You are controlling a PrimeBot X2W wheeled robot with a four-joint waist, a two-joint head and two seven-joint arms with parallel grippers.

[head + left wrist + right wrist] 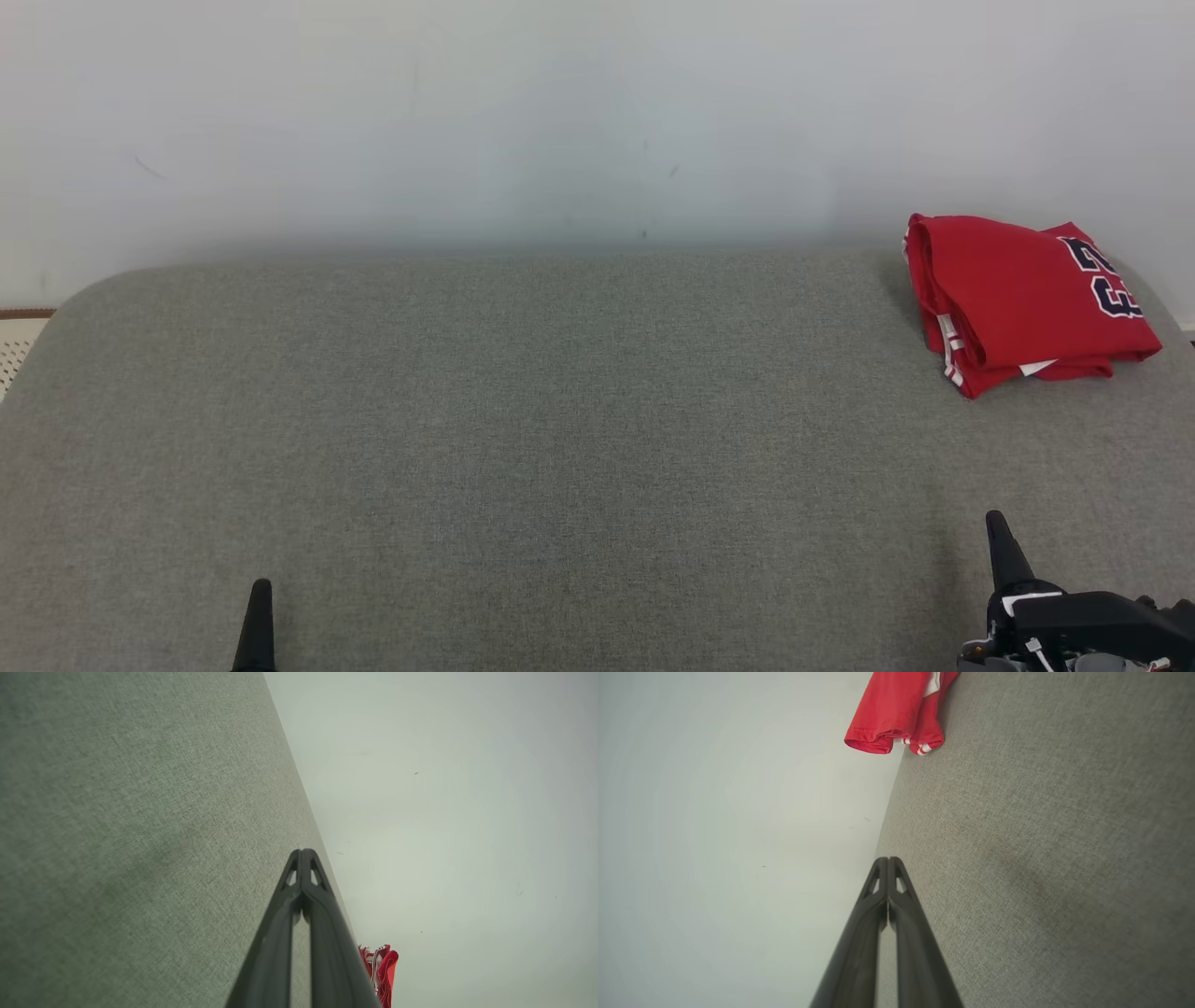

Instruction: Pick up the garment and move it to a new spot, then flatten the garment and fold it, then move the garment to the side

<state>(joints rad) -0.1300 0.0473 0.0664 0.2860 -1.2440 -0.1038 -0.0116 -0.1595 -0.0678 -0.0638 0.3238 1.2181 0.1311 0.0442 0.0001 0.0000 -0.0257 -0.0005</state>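
Garment (1022, 299) folded at far right corner of grey cushion (560, 420), beside wall (560, 112), left gripper (260, 597) and right gripper (997, 527) both pinched closed, empty, at near edge, broad bare fabric between.

You've got a grey fabric-covered bench (467, 420) with rounded corners; a folded red jersey (1013, 299) lies at its far right corner.
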